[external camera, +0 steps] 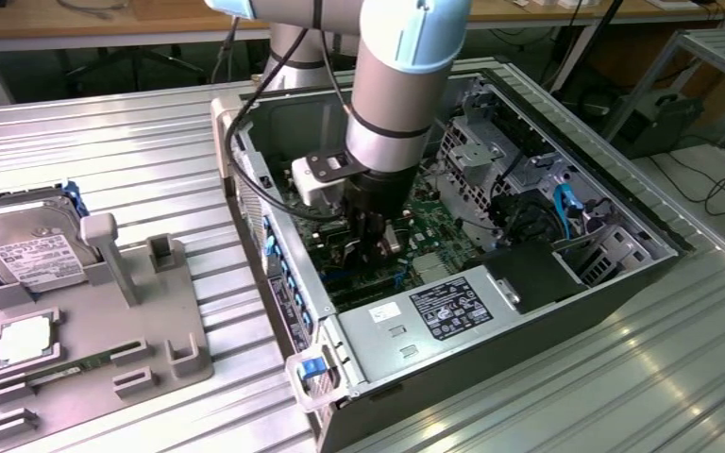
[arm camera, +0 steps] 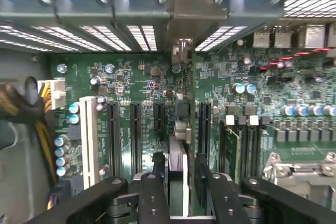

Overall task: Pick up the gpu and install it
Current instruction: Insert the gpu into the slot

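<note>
Green gpu [arm camera: 177,161] edge-on between hand [arm camera: 181,182] fingers, slots close beside

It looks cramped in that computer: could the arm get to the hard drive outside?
Probably yes, though not directly: the end effector sits down inside the case, whose side wall stands between. The hard drive lies uncovered on its grey holder.

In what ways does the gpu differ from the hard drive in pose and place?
The gpu stands on edge over the motherboard inside the case; the hard drive rests label-up on the grey tray outside it. The gpu looks thin, the hard drive boxy.
</note>
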Motion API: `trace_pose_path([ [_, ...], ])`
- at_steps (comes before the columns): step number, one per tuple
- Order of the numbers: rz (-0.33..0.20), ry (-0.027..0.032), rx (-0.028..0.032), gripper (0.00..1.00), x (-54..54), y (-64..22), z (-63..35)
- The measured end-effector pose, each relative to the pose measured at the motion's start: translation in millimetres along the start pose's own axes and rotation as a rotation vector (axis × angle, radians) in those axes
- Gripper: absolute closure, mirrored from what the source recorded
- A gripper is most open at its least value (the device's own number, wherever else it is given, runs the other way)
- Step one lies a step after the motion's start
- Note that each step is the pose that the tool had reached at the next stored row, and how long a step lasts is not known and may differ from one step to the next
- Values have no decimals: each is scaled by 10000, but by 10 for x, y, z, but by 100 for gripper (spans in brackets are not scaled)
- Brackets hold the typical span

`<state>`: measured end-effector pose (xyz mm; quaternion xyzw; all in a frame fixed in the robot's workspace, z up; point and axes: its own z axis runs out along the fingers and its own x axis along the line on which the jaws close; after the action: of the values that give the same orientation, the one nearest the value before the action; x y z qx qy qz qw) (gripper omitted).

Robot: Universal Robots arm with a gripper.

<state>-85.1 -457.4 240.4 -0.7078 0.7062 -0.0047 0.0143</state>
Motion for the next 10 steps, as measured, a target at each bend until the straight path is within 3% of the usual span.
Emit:
trace_pose_path([
  [7,-1,2,63,65,-4,-8,-295],
  [10,-3,66,95,65,-19,-10,-351],
])
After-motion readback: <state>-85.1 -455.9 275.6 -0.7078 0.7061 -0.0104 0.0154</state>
